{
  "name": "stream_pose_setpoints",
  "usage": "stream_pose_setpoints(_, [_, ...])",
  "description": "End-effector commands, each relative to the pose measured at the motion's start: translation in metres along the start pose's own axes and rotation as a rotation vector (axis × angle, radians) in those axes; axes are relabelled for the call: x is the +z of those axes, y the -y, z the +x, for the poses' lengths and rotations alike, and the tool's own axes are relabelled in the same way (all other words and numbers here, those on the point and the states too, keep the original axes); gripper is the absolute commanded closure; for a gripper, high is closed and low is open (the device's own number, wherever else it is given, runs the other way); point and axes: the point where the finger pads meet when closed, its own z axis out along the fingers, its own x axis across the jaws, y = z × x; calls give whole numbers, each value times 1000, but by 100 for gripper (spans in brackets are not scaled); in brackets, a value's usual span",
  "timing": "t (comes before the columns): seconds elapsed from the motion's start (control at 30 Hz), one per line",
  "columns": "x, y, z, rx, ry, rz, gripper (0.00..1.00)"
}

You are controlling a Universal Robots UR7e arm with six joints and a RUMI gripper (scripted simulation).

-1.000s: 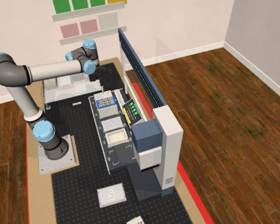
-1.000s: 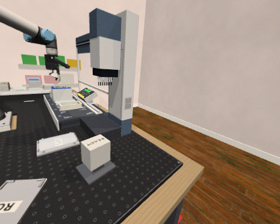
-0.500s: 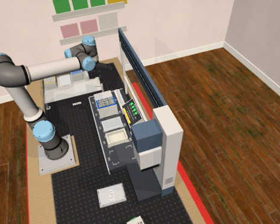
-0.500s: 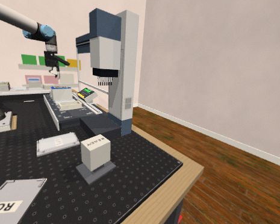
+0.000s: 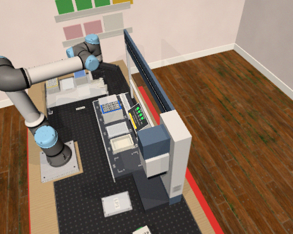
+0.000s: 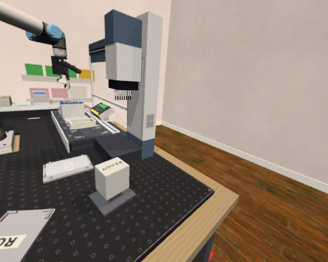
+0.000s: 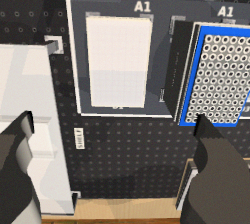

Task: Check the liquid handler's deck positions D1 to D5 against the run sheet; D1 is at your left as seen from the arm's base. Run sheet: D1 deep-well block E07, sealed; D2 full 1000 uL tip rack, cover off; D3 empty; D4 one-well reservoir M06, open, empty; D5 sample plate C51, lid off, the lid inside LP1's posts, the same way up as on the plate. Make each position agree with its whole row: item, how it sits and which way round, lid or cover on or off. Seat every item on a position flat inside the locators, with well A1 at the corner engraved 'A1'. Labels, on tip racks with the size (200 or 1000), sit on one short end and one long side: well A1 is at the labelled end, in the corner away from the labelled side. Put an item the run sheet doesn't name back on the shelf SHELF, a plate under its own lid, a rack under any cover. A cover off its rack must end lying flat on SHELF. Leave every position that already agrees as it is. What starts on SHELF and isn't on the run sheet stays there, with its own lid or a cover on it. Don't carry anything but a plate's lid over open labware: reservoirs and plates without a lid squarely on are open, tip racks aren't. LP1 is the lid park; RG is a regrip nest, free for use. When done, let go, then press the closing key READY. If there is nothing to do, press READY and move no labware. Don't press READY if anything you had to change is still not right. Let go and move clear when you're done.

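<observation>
Dark two-jaw gripper (image 7: 117, 131): held wide open and empty, poised above the deck edge.
Blue-framed tip rack (image 7: 220, 75): uncovered, seated by an engraved A1 corner.
White flat-topped block (image 7: 118, 60): apparently sealed; label unreadable.

The arm (image 5: 50, 70) consists of light grey tubular links joined by dark grey joint housings, each housing closed by a light blue round end cap. The base column is dark grey and stands on a square, light grey base plate (image 5: 46, 175). The gripper (image 7: 121, 165) carries two dark, tapered fingers with lighter grey inner faces.
</observation>
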Motion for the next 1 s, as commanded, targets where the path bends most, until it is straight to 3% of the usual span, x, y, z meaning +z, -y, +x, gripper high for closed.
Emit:
stream_pose_setpoints(0.0, [-9, 1, 0, 0, 1, 2, 18])
stream_pose_setpoints(0.97, [-54, 1, 0, 0, 1, 2, 18])
